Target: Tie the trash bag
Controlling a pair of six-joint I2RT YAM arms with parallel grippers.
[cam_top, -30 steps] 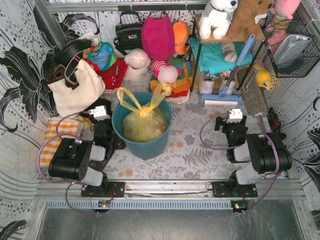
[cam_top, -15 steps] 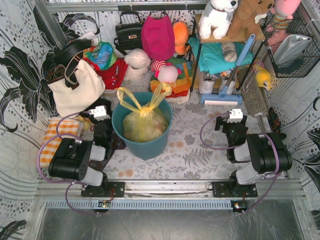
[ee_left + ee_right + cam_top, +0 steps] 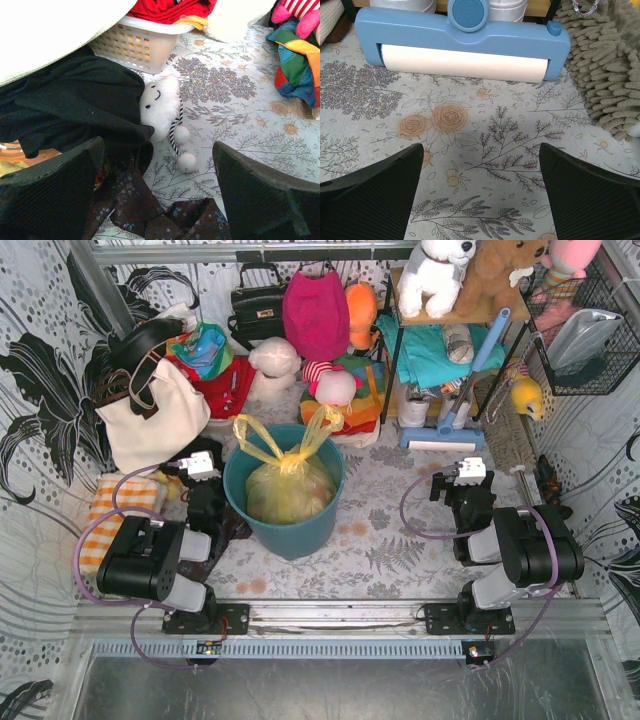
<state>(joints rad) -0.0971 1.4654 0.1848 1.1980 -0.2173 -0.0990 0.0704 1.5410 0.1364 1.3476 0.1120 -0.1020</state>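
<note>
Shows the trash bag [image 3: 288, 490] sitting inside the teal bin [image 3: 290, 538] on the worktop [image 3: 400, 535], 2 yellow ears rising above its gathered neck. Finds the left hand [image 3: 157, 187] spread wide, gripping nothing, low beside black cloth [image 3: 75, 107] and a small white plush [image 3: 159, 105]. Finds the right hand [image 3: 480, 192] equally wide and empty, facing a blue roller head [image 3: 462, 37].

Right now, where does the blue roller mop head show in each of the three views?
Top external: the blue roller mop head lies right of centre in the upper half, its handle leaning up and to the right.
Left wrist: not in it.
Right wrist: the blue roller mop head spans the top, white roller facing the camera.
Shared landmark: the floral cover, seen in all three.
</note>
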